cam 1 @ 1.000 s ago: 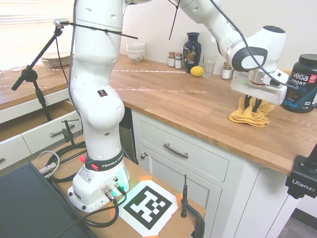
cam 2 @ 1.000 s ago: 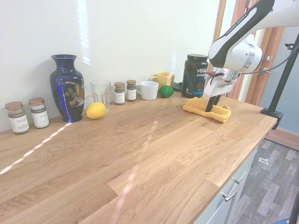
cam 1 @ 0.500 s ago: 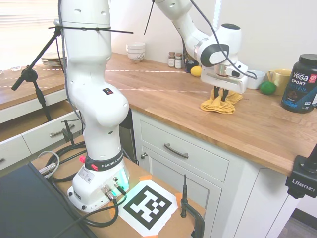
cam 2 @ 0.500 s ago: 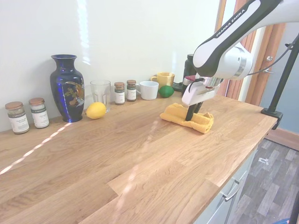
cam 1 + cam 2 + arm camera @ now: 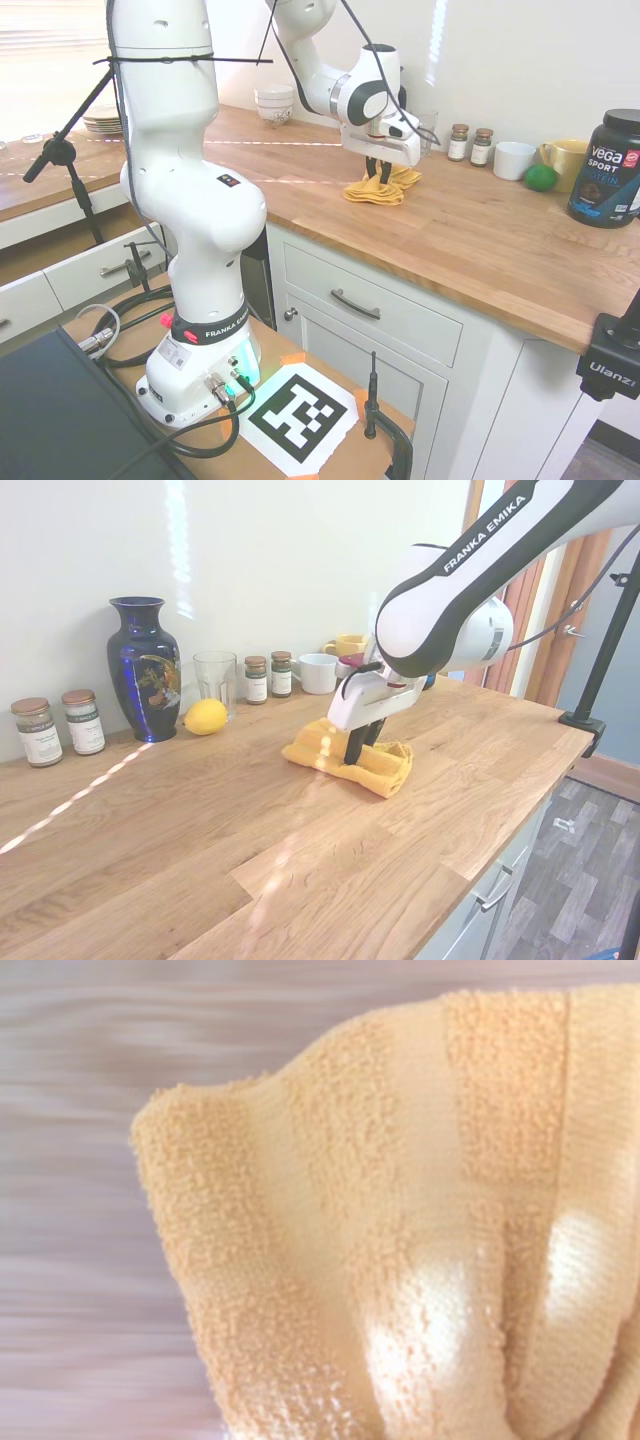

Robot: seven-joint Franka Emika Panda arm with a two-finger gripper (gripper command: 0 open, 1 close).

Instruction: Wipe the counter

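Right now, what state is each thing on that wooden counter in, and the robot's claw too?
Gripper: shut on the yellow towel, pressing it down.
Yellow towel: crumpled, lying on the counter.
Drinking glass: upright, looks empty.
Blue vase: upright.
Lemon: whole, beside the vase.
Spice jars: upright, lids on.
White mug: upright.
Protein tub: upright, lid on.

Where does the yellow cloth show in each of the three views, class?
First exterior view: yellow cloth upper middle, on the counter, under the hand.
Second exterior view: centre, right of the lemon.
Wrist view: fills the right side.
Shared landmark: the counter's wood.
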